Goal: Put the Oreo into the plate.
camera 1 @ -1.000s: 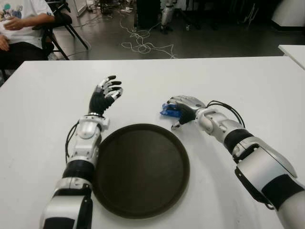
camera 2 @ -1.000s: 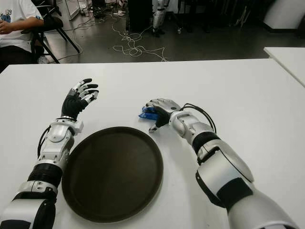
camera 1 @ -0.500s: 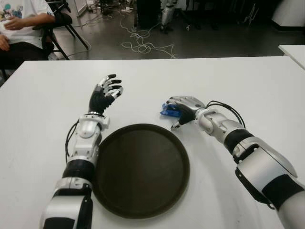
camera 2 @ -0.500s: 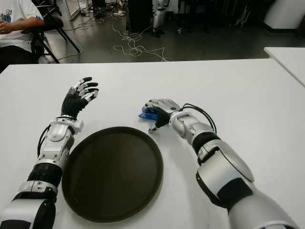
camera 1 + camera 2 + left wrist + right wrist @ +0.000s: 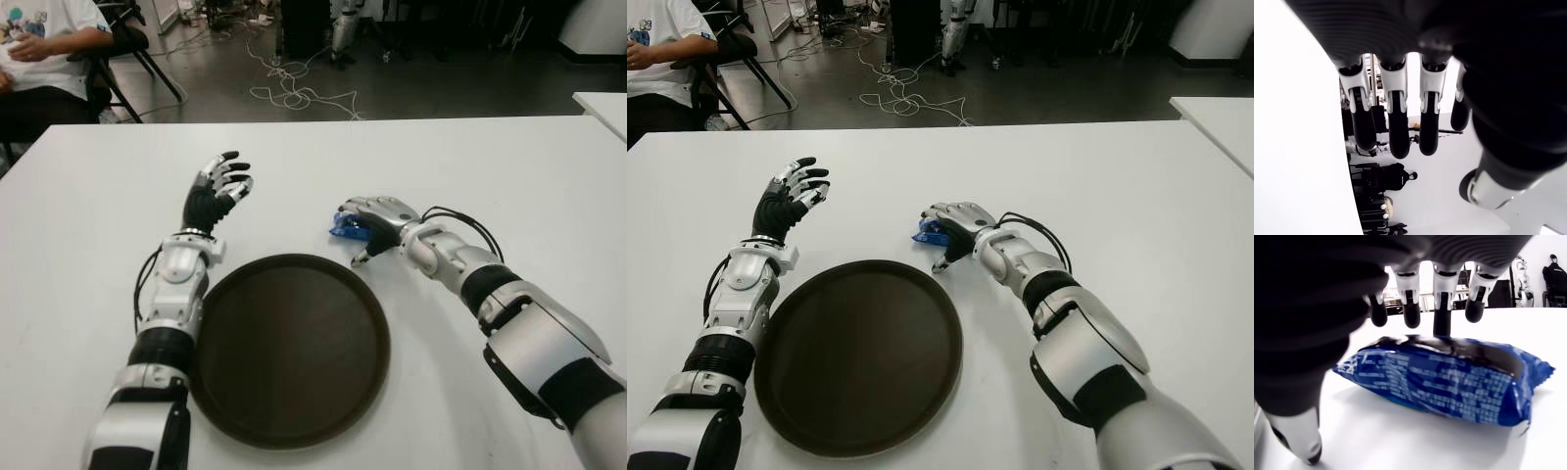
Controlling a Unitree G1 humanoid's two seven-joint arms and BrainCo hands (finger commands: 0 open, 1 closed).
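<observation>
The Oreo (image 5: pixel 342 227) is a blue packet lying flat on the white table (image 5: pixel 509 166), just beyond the upper right rim of the dark round plate (image 5: pixel 284 392). My right hand (image 5: pixel 366 226) arches over the packet from the right. In the right wrist view its fingers (image 5: pixel 1442 308) reach past the far side of the Oreo (image 5: pixel 1449 382), and the thumb (image 5: pixel 1298 435) points down at the table on the near side, apart from the wrapper. The hand is open and holds nothing. My left hand (image 5: pixel 217 186) is raised left of the plate with its fingers spread.
A seated person (image 5: pixel 39 49) and a chair are off the table's far left corner. Cables (image 5: pixel 294 93) lie on the floor beyond the far edge. A second white table (image 5: pixel 602 103) shows at the right.
The right hand has edged slightly further over the Oreo packet. The packet, the plate and the left hand have not moved.
</observation>
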